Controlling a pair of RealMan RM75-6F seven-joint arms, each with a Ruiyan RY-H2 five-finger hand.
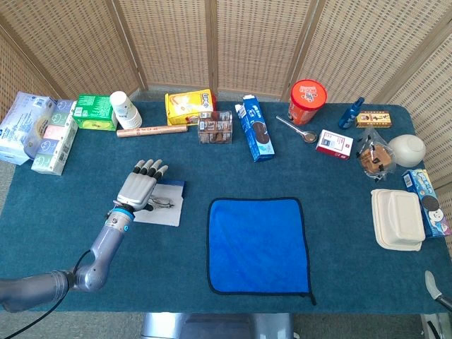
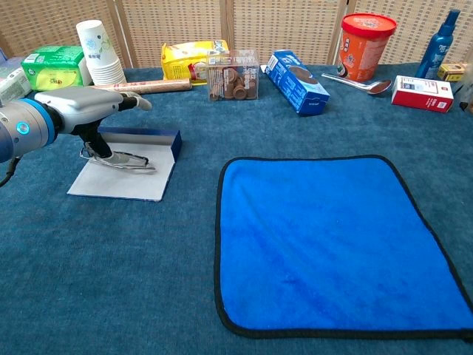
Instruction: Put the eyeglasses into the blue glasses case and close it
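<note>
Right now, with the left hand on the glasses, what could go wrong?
1. The left hand seems to hold the eyeglasses only from one end, low over the open flap of the blue glasses case; they may twist or slip when lifted.
2. The case sits loose on the cloth-covered table; pushing the glasses in one-handed could slide it toward the rolling pin.
3. The right hand is away from the case, so nothing steadies the case for closing.

Teal-carpeted table (image 1: 339, 212) with blue cloth (image 1: 258, 244), open glasses case (image 1: 164, 205), perhaps snack boxes (image 1: 254, 129) behind.
</note>
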